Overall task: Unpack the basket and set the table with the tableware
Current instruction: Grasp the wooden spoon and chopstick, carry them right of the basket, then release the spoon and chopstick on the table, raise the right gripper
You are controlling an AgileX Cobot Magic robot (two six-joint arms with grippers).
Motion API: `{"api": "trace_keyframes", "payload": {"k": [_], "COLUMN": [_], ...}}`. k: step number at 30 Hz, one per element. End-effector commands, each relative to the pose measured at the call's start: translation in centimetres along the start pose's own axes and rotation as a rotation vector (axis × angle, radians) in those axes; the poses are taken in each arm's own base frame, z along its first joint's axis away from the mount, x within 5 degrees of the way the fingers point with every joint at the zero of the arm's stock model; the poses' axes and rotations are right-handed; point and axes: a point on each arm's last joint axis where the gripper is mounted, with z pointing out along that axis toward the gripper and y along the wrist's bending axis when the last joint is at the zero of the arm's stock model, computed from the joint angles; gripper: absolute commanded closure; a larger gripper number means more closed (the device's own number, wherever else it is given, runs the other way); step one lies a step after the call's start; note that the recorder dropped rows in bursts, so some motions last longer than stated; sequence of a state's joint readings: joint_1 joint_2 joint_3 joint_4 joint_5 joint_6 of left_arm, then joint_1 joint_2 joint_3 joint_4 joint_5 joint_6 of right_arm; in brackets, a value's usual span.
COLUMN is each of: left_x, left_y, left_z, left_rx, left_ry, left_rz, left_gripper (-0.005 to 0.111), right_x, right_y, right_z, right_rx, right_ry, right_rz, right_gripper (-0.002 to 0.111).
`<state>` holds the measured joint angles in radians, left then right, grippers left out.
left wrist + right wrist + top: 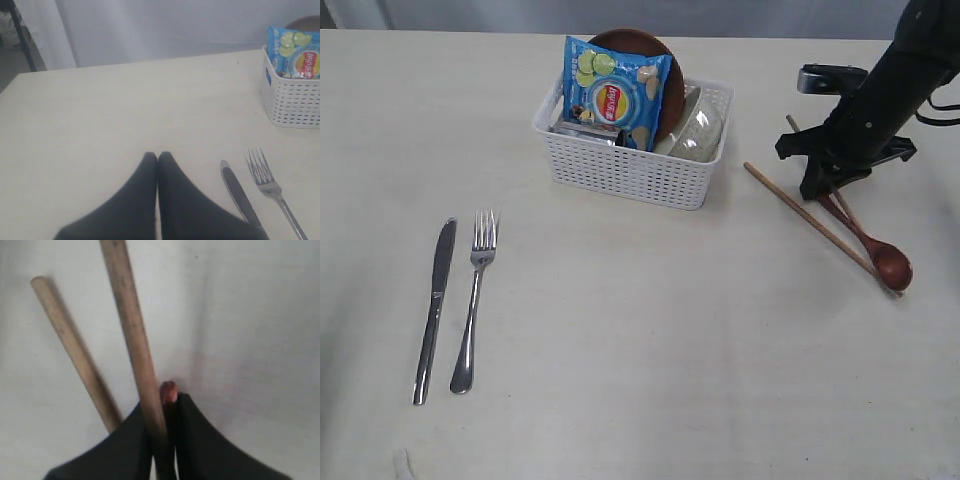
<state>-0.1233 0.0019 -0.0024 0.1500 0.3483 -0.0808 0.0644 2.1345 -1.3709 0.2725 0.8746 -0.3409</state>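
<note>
The white basket (630, 170) stands at the back middle of the table (670, 350), with a brown plate (665, 60) and an off-white bowl (700, 125) in it. A steel knife (433, 305) and fork (475, 300) lie side by side at the front left. Right of the basket, my right gripper (820, 188) is down at the table, shut on a brown chopstick (132, 340). The handle end of the red-brown spoon (169, 391) also sits between its fingers. The spoon's bowl (893, 266) rests on the table. A second chopstick (810, 220) lies loose beside it. My left gripper (157, 156) is shut and empty, left of the knife (240, 195).
A blue snack bag (615, 95) leans upright in the basket, in front of the plate. The right arm's black links (890, 80) rise toward the back right corner. The table's far edge runs just behind the basket.
</note>
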Motion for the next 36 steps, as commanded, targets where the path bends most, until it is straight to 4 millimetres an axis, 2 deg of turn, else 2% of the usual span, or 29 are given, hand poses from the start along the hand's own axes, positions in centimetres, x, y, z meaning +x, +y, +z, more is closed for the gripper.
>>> {"api": "trace_keyframes", "payload": {"k": [1,4,6,10,13,22,25,28,32,36], "left_x": [0.1,0.1,0.1,0.1,0.1,0.1,0.1,0.1,0.1,0.1], "left_y": [0.0,0.0,0.0,0.0,0.0,0.0,0.0,0.0,0.0,0.0], "left_z": [0.0,0.0,0.0,0.0,0.0,0.0,0.0,0.0,0.0,0.0], "left_rx": [0.006,0.006,0.006,0.006,0.006,0.004,0.004,0.004,0.004,0.004], "left_ry": [0.0,0.0,0.0,0.0,0.0,-0.001,-0.001,-0.001,-0.001,-0.001], "left_rz": [-0.003,-0.003,-0.003,-0.003,-0.003,0.002,0.002,0.002,0.002,0.002], "left_gripper": [0.107,0.107,0.107,0.107,0.107,0.107,0.107,0.107,0.107,0.107], "right_x": [0.2,0.3,0.2,0.1,-0.4,-2.5,-3.5,-4.5,-5.8,-7.6], "right_y": [0.1,0.1,0.1,0.1,0.3,2.5,4.6,6.9,10.1,12.5], "right_z": [0.1,0.1,0.1,-0.4,-1.9,-9.6,-12.0,-13.2,-13.1,-11.7], "right_rx": [-0.012,-0.015,-0.013,-0.008,0.002,-0.06,-0.177,-0.271,-0.274,-0.248], "right_ry": [0.004,0.007,0.001,-0.017,-0.066,-0.281,-0.414,-0.534,-0.596,-0.635], "right_rz": [0.015,0.017,0.017,0.006,-0.012,-0.085,-0.21,-0.36,-0.558,-0.663], "right_gripper": [0.098,0.077,0.068,0.067,0.067,0.067,0.067,0.065,0.054,0.047]}}
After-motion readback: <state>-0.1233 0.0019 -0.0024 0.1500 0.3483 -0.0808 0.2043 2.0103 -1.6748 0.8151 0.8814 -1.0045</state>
